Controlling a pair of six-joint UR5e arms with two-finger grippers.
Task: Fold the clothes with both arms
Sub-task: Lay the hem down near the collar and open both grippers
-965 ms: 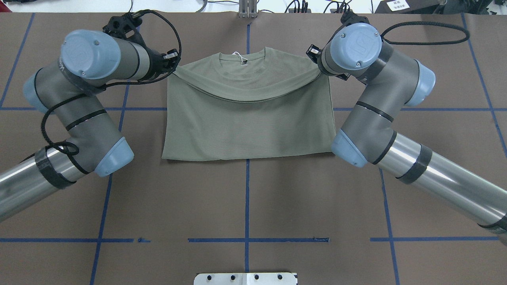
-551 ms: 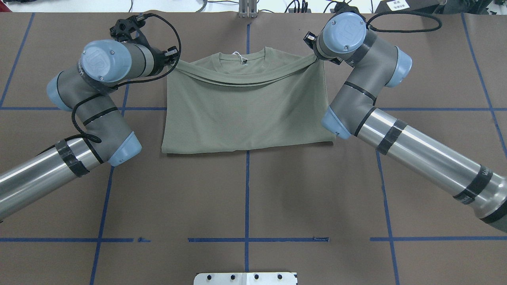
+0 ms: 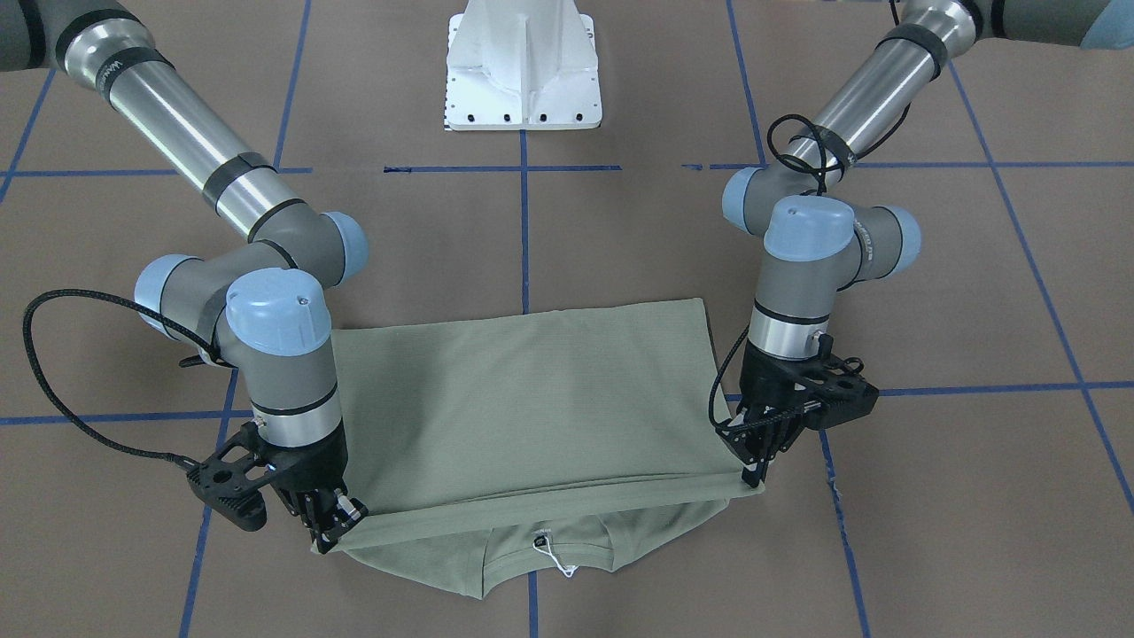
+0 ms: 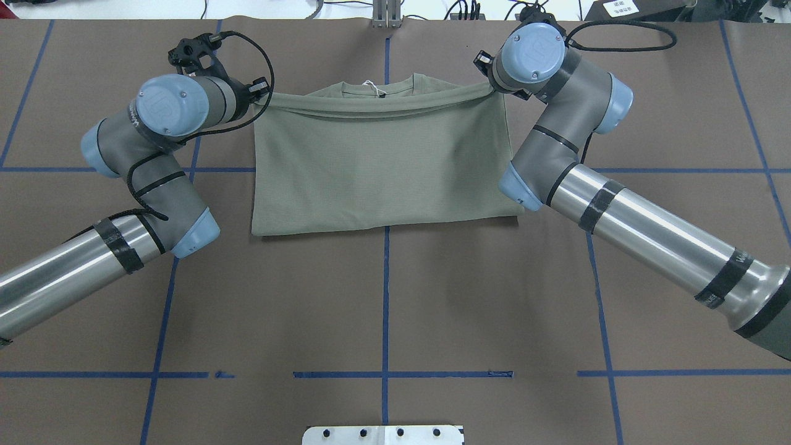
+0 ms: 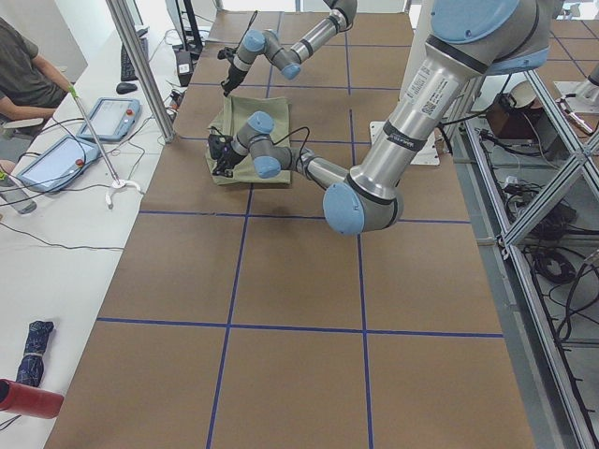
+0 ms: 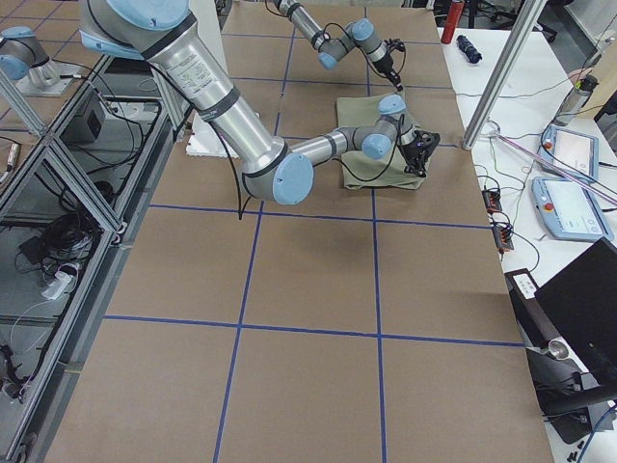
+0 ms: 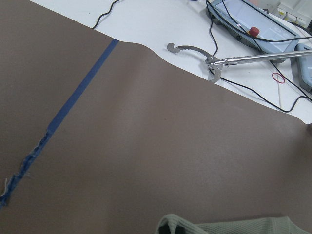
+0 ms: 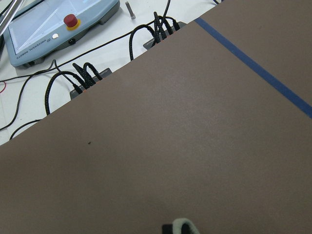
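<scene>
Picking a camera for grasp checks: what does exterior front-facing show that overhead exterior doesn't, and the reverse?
Only front-facing: the left gripper and right gripper, each pinched on a corner of the shirt's folded-over edge, plus more of the white pedestal.
Only overhead: cables past the table's far edge; there both grips are mostly hidden.
Both: the shirt folded in half, collar and tag showing, blue tape lines.

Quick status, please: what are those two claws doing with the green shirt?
Left gripper, right gripper: each shut on a shirt hem corner. Hem held just short of collar. Nothing blocking seen.
</scene>
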